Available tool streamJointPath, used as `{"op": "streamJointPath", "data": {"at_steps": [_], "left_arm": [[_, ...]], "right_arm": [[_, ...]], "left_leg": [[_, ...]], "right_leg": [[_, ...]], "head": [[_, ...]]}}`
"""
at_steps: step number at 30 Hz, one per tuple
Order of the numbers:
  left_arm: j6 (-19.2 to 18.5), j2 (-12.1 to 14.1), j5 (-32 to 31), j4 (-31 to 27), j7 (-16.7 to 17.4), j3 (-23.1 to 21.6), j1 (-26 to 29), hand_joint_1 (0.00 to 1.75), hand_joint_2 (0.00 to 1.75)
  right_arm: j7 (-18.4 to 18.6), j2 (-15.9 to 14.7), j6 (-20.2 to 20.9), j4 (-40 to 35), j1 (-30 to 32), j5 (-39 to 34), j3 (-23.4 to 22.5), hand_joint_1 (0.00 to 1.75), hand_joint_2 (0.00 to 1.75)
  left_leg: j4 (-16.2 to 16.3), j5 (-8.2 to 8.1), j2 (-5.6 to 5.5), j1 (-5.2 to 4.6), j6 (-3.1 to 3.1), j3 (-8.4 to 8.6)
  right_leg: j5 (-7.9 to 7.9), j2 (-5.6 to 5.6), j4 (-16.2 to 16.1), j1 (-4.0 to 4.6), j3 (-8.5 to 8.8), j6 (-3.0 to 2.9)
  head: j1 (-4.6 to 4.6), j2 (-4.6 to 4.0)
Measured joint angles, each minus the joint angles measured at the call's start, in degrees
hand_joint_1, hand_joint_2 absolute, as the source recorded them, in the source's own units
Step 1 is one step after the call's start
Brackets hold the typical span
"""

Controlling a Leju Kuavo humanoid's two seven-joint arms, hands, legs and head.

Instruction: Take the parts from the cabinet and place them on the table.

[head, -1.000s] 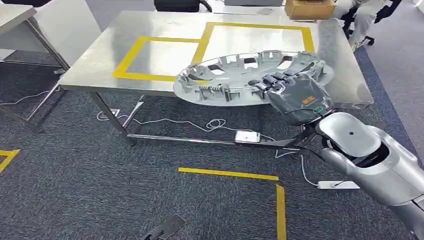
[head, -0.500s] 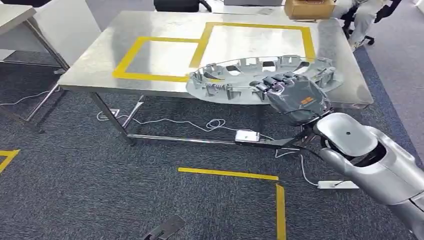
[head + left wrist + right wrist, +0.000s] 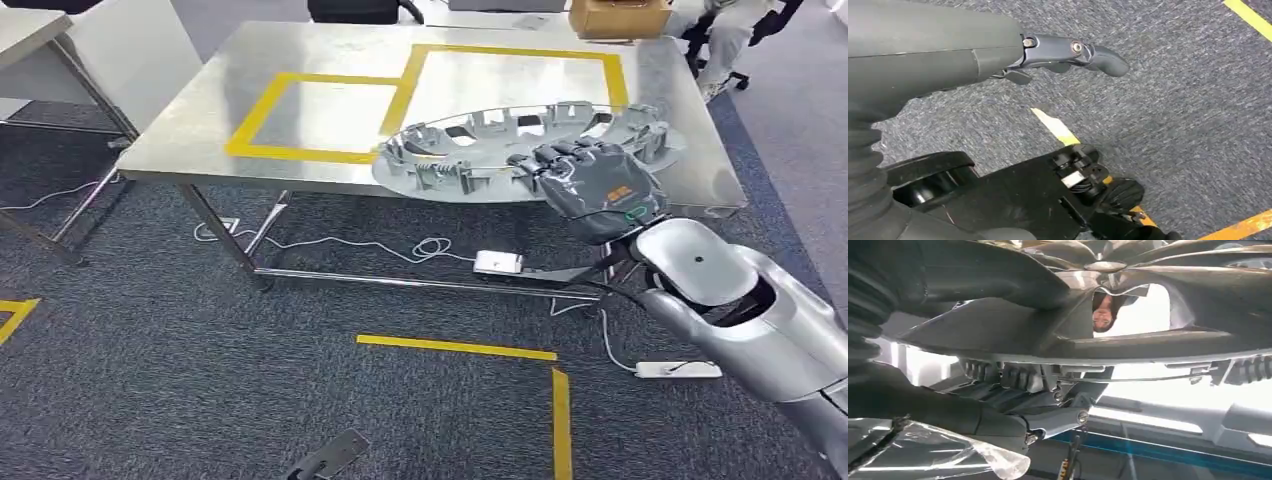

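- Silver plastic, with clips around its inner rim: this is the wheel cover (image 3: pixel 525 150), the part to be placed, and it is turned with its inner side up.
- The right hand (image 3: pixel 592 182) grips the wheel cover at the edge nearest to the robot; in the right wrist view the dark fingers (image 3: pixel 1013 377) are closed around the rim.
- The wheel cover is over the near edge of the steel table (image 3: pixel 190 120), partly above the bigger yellow tape frame (image 3: pixel 618 75). It is held almost flat, and I cannot tell if it already touches the table.
- The left hand (image 3: pixel 1068 50) hangs over the carpet and holds nothing; if its fingers are spread or curled, I cannot tell.
- My judgement: the taking from the cabinet is done for this part. What is left is to lower it on the table, probably inside the frame, and to release it.
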Motion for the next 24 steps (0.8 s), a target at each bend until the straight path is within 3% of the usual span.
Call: {"op": "streamJointPath", "data": {"at_steps": [15, 21, 23, 24], "left_arm": [[-1.0, 0.3, 0.6, 0.0, -1.3, 0.0, 0.0, 0.0, 1.75], [-1.2, 0.6, 0.6, 0.0, -1.6, 0.0, 0.0, 0.0, 1.75], [-1.2, 0.7, 0.6, 0.0, -1.6, 0.1, 0.0, 0.0, 1.75], [-1.2, 0.5, 0.6, 0.0, -1.6, 0.1, 0.0, 0.0, 1.75]], "right_arm": [[0.2, -1.9, -0.5, 0.0, 0.1, 0.4, -0.9, 1.75, 1.75], [0.1, -1.9, -0.7, 0.1, 0.3, 0.5, -0.9, 1.75, 1.75], [0.1, -1.9, -0.7, 0.2, 0.4, 0.5, -1.0, 1.75, 1.75], [0.1, -1.9, -0.7, 0.2, 0.5, 0.5, -1.1, 1.75, 1.75]], "left_leg": [[0.0, 0.0, 0.01, 0.0, 0.0, 0.0], [0.5, -0.17, 0.01, -0.26, 0.37, -0.23], [-0.3, 0.0, 0.16, -0.22, 1.0, -0.04], [-0.9, 0.35, 0.38, 0.36, 1.36, 0.59]], "right_leg": [[0.0, 0.05, 0.0, 0.0, -0.04, 0.0], [0.28, 0.11, -0.3, -0.26, -0.06, 0.44], [1.33, 0.08, 0.7, -0.13, -0.19, 1.11], [0.62, -0.16, 1.1, -0.22, -1.14, 1.07]], "head": [[0.0, 0.0], [-0.02, 0.0], [0.0, 0.0], [-0.11, 0.0]]}}
